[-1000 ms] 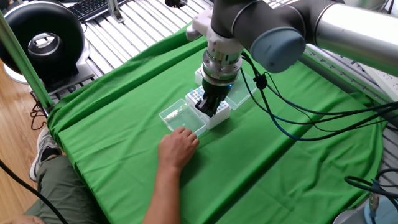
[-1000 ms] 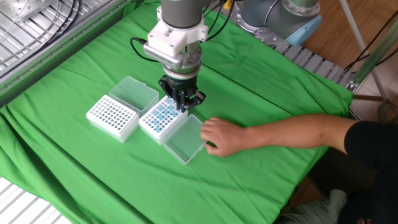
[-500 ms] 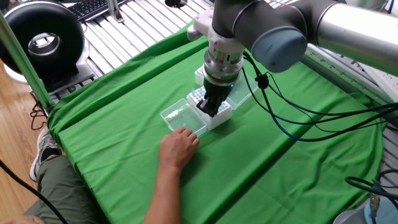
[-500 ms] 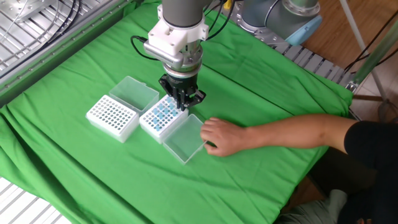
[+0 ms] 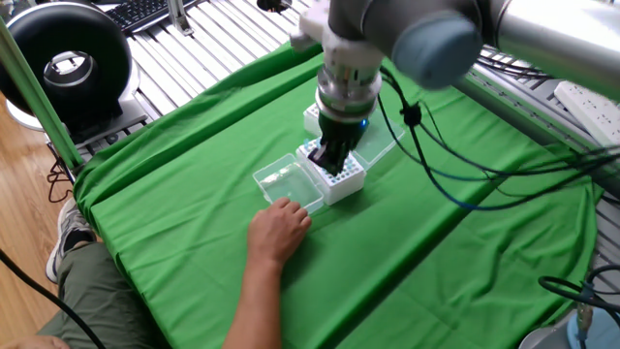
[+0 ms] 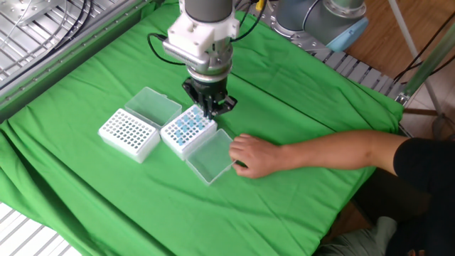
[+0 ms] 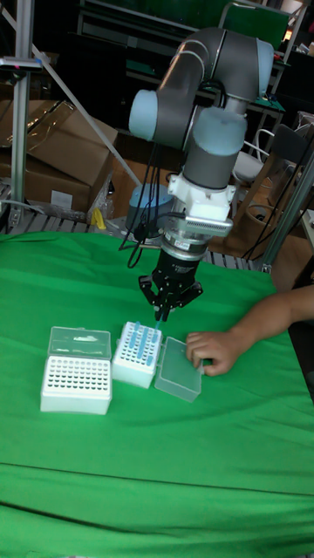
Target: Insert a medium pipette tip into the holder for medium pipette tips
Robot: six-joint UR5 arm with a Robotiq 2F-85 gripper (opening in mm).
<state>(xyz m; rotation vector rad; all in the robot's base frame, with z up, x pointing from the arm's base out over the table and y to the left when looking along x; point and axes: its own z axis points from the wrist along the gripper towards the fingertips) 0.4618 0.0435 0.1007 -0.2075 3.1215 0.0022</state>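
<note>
The holder for medium pipette tips (image 6: 186,130) is a small white rack with blue tips, also visible in the first fixed view (image 5: 336,177) and the tall view (image 7: 138,353). My gripper (image 6: 211,108) hangs just above the rack's far edge, fingers pointing down and shut. In the tall view a thin pale medium pipette tip (image 7: 159,328) seems to hang from the gripper (image 7: 166,316), its point just above the rack. In the first fixed view the gripper (image 5: 334,160) hides the tip.
A white tip rack (image 6: 128,134) with its clear lid (image 6: 153,107) open stands left of the holder. A person's hand (image 6: 249,153) rests on the holder's clear lid (image 6: 210,161), the forearm reaching in from the right. Green cloth (image 6: 298,92) covers the table.
My gripper has risen a little from the holder's top, still shut. The person's hand and the left rack have stayed where they were, but the holder has shifted slightly.
</note>
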